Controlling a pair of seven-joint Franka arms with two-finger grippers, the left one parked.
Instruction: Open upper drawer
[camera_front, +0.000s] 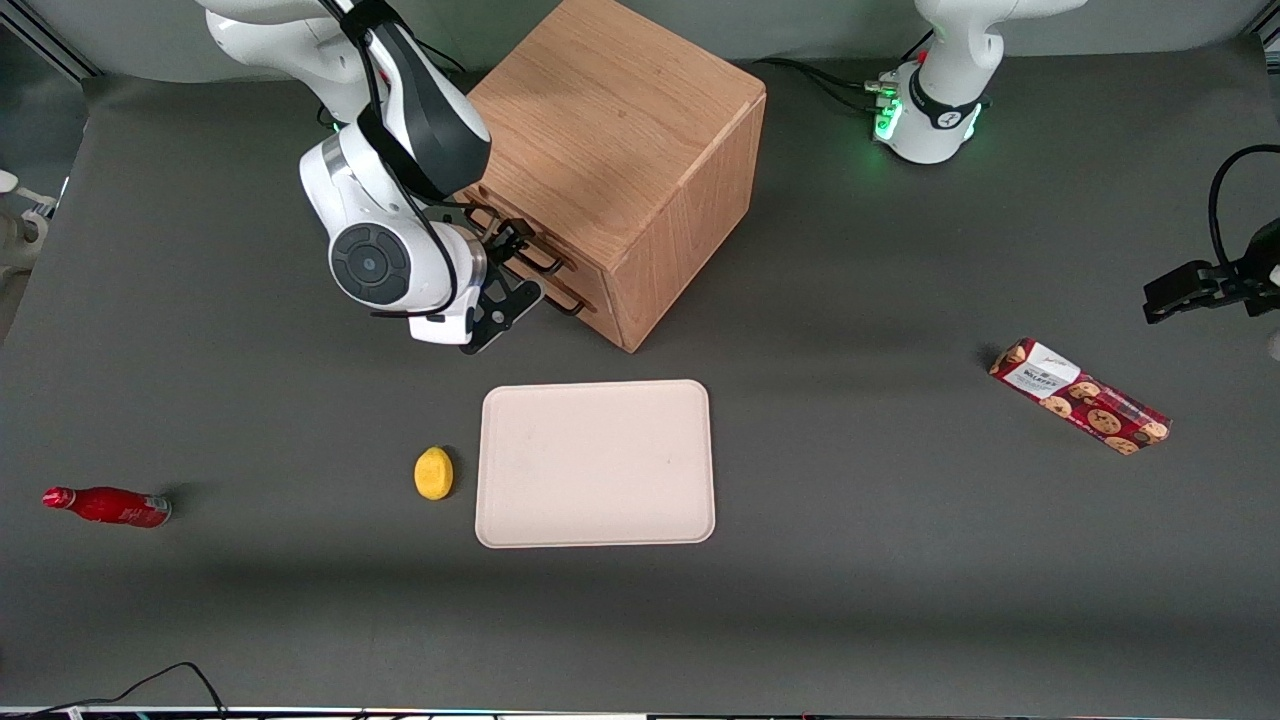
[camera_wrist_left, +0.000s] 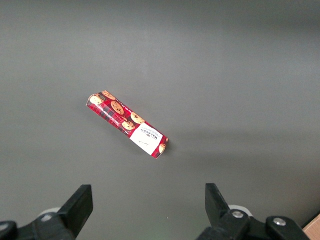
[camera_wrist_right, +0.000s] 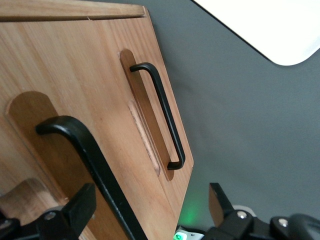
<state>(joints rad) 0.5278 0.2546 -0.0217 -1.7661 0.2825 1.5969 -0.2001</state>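
The light-oak cabinet (camera_front: 610, 150) stands on the table with its front turned toward the working arm's end. Both drawers look shut. My right gripper (camera_front: 512, 243) is right in front of the upper drawer (camera_wrist_right: 25, 125), open, and the drawer's thin black bar handle (camera_wrist_right: 85, 150) passes between the two fingers (camera_wrist_right: 75, 210). The pads do not press on the bar. The bottom drawer's matching handle (camera_wrist_right: 160, 115) lies just below it, also seen in the front view (camera_front: 565, 300). The arm's wrist hides most of the upper drawer's front in the front view.
A pale pink tray (camera_front: 595, 463) lies nearer the front camera than the cabinet, with a yellow lemon (camera_front: 433, 473) beside it. A red bottle (camera_front: 108, 506) lies toward the working arm's end. A red cookie pack (camera_front: 1080, 396) lies toward the parked arm's end.
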